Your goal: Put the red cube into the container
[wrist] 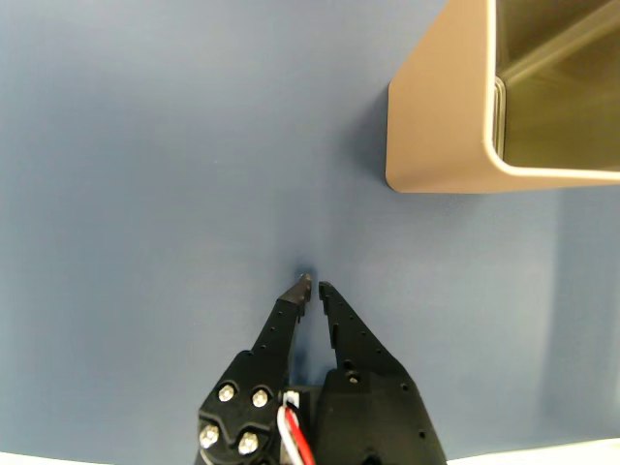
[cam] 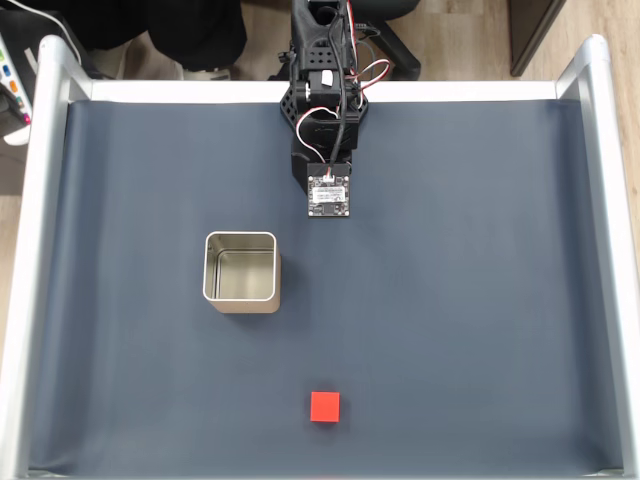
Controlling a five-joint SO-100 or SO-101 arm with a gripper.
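Observation:
The red cube (cam: 324, 407) lies on the dark blue mat near the front edge in the fixed view, a little right of the container. The container (cam: 241, 272), a square silver-beige tin, stands open-topped and empty at mid-left; its corner (wrist: 455, 126) shows at the upper right of the wrist view. The black arm is folded at the back middle, far from the cube. My gripper (wrist: 313, 283) points at bare mat, its fingertips nearly touching with nothing between them.
A grey raised frame (cam: 35, 250) borders the mat on the left, right and back. Cables loop over the arm's base (cam: 330, 90). A chair base and floor lie beyond the back edge.

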